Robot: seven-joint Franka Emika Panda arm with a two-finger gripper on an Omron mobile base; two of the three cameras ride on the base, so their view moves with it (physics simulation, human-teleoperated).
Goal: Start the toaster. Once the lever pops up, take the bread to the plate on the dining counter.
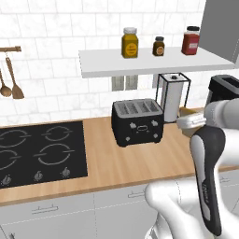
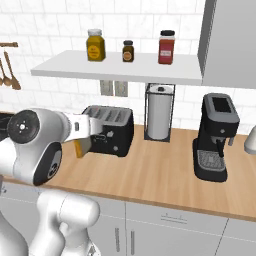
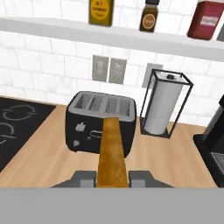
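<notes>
Bread [image 3: 113,153]: one slice, golden-brown crust edge toward my hand camera, pinched between the two fingertips of the tool [image 3: 113,178]. I see it raised above the wooden bench [image 1: 121,165], clear of the toaster and in front of it. In the right base view the slice [image 2: 81,145] hangs just left of the toaster's front, under the white hand.

Toaster [image 1: 137,121]: black, boxy, silver-grey slots on top, pale knobs on the front. It stands on the bench against the tiled wall, between the hob and the paper towel holder. I cannot tell how its lever stands.

Hob [image 1: 39,154]: black, four rings, set into the bench left of the toaster.

Paper towel holder [image 2: 159,113]: black wire frame around a white roll, just right of the toaster.

Coffee machine [image 2: 216,137]: black, tall, further right on the bench.

Shelf [image 2: 120,67]: white, above the toaster, carrying a yellow jar [image 2: 95,45], a small dark jar [image 2: 128,51] and a red jar [image 2: 166,47].

Wooden spoons [image 1: 10,79]: hanging from a rail on the wall, far left.
</notes>
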